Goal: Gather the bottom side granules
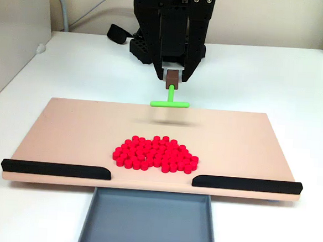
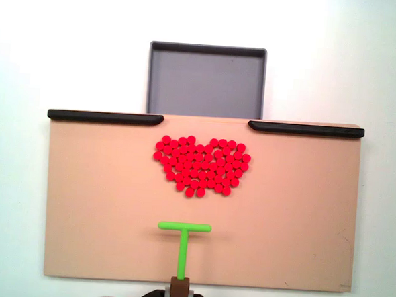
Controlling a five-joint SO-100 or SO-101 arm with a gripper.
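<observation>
Nearest the front camera, a grey tray (image 1: 147, 222) sits below the board (image 1: 66, 131), where the red granules (image 1: 155, 153) cluster at the gap between black rails; the gripper (image 1: 173, 76), clamped on the green T-pusher (image 1: 170, 102), hovers behind them, apparently about to lower and sweep.

Granules (image 1: 155, 153) (image 2: 201, 165) — dozens of tiny red pellets, one tight cluster mid-board, near the gap between black strips.
</observation>
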